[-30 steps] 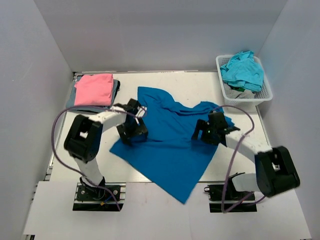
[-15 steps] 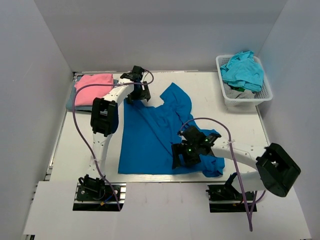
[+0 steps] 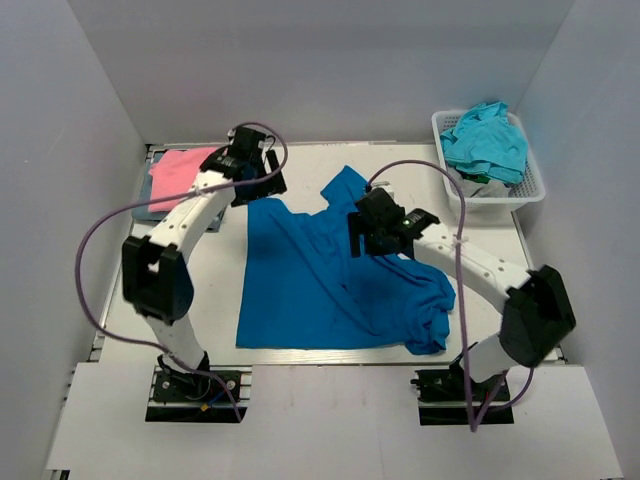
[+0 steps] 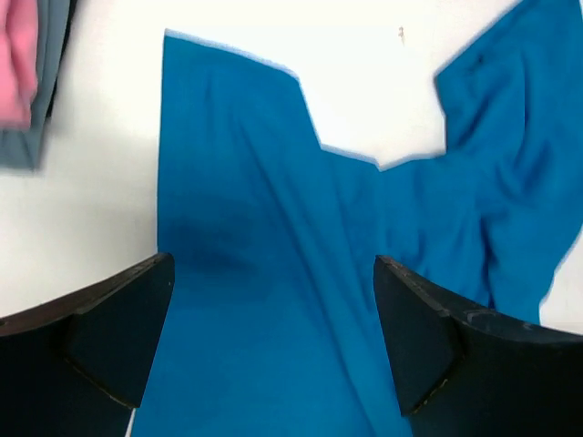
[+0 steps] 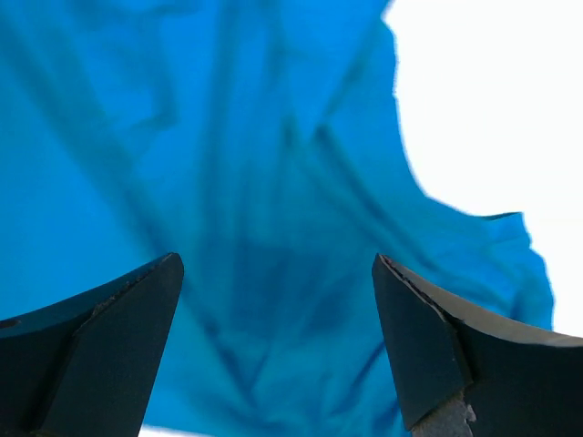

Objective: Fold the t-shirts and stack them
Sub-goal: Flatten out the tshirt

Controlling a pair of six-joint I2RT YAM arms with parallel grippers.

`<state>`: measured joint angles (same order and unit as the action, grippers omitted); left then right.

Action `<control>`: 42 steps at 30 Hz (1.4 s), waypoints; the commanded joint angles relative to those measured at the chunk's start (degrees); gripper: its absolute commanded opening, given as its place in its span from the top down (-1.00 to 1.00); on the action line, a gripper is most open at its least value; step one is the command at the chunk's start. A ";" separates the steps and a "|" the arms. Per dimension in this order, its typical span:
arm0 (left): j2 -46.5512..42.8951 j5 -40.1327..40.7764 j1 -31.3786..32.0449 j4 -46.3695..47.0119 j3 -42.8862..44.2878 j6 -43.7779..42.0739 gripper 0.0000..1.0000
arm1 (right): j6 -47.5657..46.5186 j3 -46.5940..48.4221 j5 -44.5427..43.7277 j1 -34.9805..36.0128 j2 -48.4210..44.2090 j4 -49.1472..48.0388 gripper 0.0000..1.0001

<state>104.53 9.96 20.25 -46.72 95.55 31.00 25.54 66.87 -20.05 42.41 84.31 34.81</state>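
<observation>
Shirt (image 3: pixel 310 290), blue, lies spread mid-bench (image 3: pixel 400 165), its right side bunched. Your left gripper (image 3: pixel 256 182) hangs wide open over the shirt's far left corner. Your right gripper (image 3: pixel 375 235) gapes empty above its far right part. Pink shirt (image 3: pixel 177 173) sits at the bench's far left corner.

Royal-blue cotton t-shirt (image 3: pixel 310 290) spread, rumpled at right, on white table (image 3: pixel 310 165).
Left gripper (image 3: pixel 258 185) and right gripper (image 3: pixel 365 238) hang over its far edge; folded pink t-shirt (image 3: pixel 175 172) far-left, turquoise t-shirt (image 3: pixel 487 138) in white plastic lattice basket (image 3: pixel 500 201).

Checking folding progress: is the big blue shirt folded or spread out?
Spread out, not folded: the blue shirt lies mostly flat in one layer, with one edge bunched.
</observation>
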 commanded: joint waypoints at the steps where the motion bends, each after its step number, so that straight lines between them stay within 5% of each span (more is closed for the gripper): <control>1: -3.45 -2.75 1.55 5.73 -10.45 3.53 -1.00 | -2.42 2.29 -4.56 -2.50 5.06 -0.51 -0.81; 7: -3.98 -6.62 4.45 9.01 -18.63 5.21 -1.00 | -6.12 6.07 2.39 -7.87 13.59 -5.62 -0.81; 10: -3.98 -6.62 5.85 11.21 -22.24 5.73 -1.00 | -6.12 6.34 3.35 -9.45 16.40 -8.77 -0.41; 15: -3.46 -7.14 6.38 12.35 -27.77 7.31 -1.00 | -7.17 7.75 7.66 -11.65 21.06 -9.06 -0.32; 24: -4.77 -1.61 6.38 11.83 -35.16 9.68 -1.00 | -8.14 7.57 14.34 -14.37 22.65 -11.42 1.00; 42: -8.99 2.17 5.77 14.11 -42.55 6.97 -1.00 | -11.20 14.42 8.90 -25.53 21.42 -7.65 1.00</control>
<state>95.35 11.42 26.13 -31.57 55.27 39.18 17.04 77.45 -7.75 19.16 106.96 25.74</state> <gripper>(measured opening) 0.997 0.009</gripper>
